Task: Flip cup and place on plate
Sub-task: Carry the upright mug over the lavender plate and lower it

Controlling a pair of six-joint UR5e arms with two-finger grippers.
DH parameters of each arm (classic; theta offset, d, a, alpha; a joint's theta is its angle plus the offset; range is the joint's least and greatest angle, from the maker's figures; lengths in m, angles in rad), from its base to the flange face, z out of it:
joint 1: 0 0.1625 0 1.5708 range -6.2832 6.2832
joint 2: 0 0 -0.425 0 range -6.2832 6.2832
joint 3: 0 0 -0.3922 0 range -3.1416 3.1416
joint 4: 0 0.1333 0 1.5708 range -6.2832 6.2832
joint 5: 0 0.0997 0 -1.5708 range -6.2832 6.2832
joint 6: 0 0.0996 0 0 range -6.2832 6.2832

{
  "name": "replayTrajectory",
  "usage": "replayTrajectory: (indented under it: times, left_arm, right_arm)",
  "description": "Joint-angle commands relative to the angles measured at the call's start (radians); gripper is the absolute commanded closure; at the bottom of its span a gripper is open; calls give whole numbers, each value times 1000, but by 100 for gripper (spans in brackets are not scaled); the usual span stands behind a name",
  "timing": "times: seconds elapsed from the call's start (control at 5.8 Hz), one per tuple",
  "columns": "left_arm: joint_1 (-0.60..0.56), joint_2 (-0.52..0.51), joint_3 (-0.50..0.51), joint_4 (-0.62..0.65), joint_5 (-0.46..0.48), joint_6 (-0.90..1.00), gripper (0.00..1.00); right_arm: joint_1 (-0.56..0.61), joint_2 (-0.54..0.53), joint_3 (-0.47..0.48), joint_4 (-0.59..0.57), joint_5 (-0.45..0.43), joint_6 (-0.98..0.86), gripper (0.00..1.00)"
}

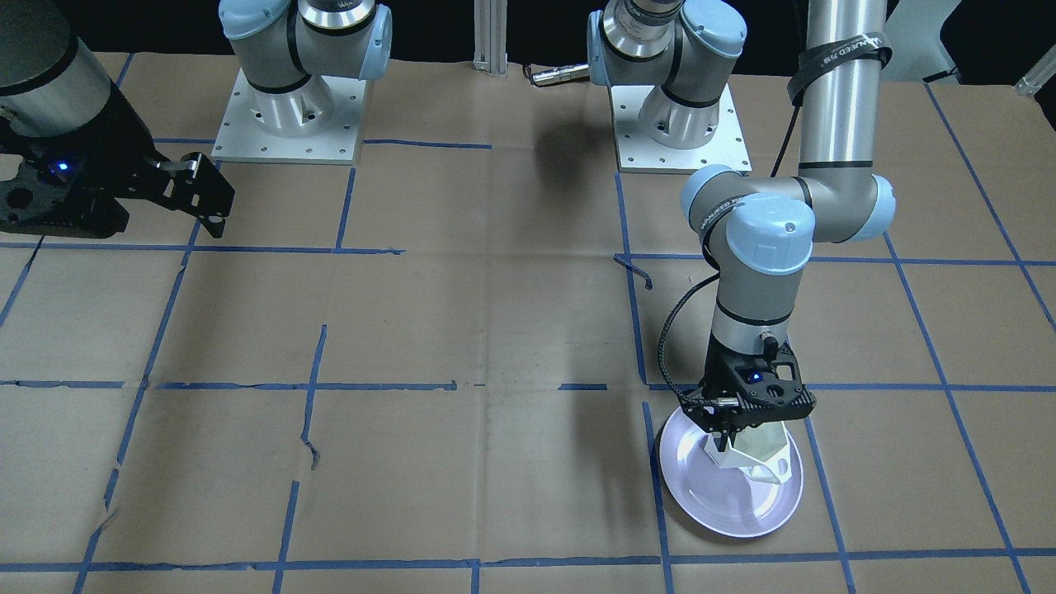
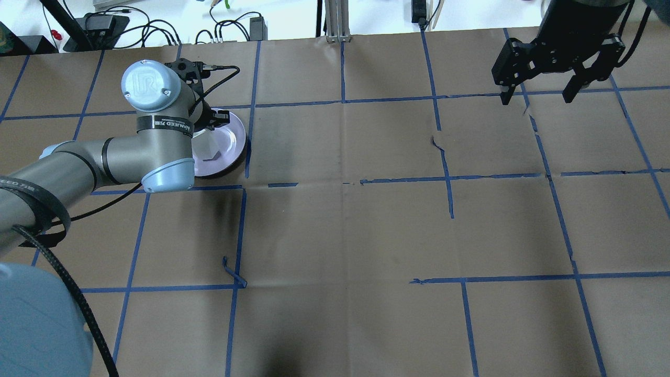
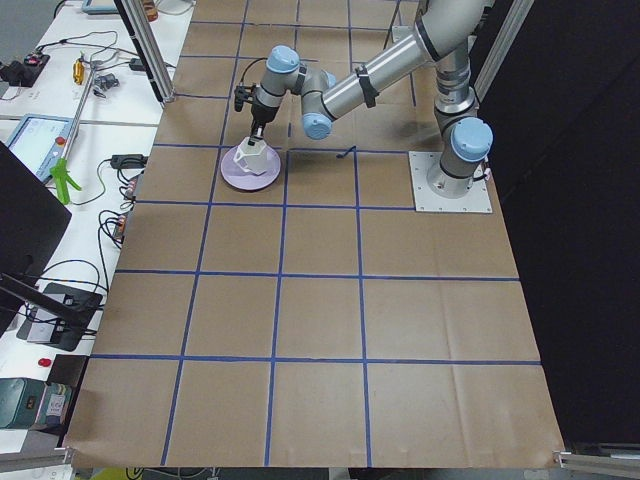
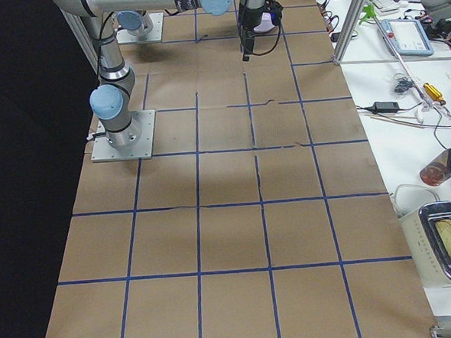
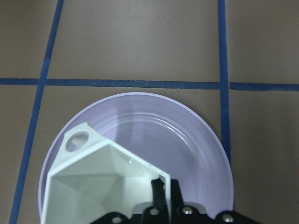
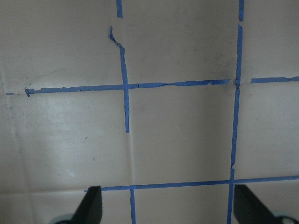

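Observation:
The white faceted cup (image 5: 93, 186) stands mouth up on the lavender plate (image 5: 187, 140), toward its left side, handle at the far left. My left gripper (image 5: 163, 193) is shut on the cup's rim wall, one finger inside and one outside. In the front view the left gripper (image 1: 726, 441) reaches down to the cup (image 1: 763, 454) over the plate (image 1: 718, 503); I cannot tell if the cup's base rests fully. The overhead view shows the cup (image 2: 212, 146) and plate (image 2: 234, 141) partly behind the left wrist. My right gripper (image 2: 536, 98) is open and empty, raised far away; its fingers (image 6: 91, 207) frame bare paper.
Brown paper with a blue tape grid covers the table (image 2: 340, 209). The two arm bases (image 1: 289, 115) (image 1: 681, 124) stand at the robot's side. Torn tape curls up (image 2: 233, 272). Benches with tools and cables (image 3: 60, 150) flank the table's left end.

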Motion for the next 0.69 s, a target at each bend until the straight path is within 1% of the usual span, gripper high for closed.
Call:
replayTrajectory:
  times: [0.0,0.17,0.34,0.52]
  left_arm:
    - [-6,-12,2,3,21,3,38]
    - [-5,19,19,-88,31,3,1]
    - [-6,80,77,-286,33,5,1]
    - [-2,175,202,-662,32,5,1]
  right_arm:
    - [0,0,0,0,0,0,0]
    - [0,0,0,0,0,0,0]
    - [0,0,0,0,0,0,0]
    - [0,0,0,0,0,0,0]
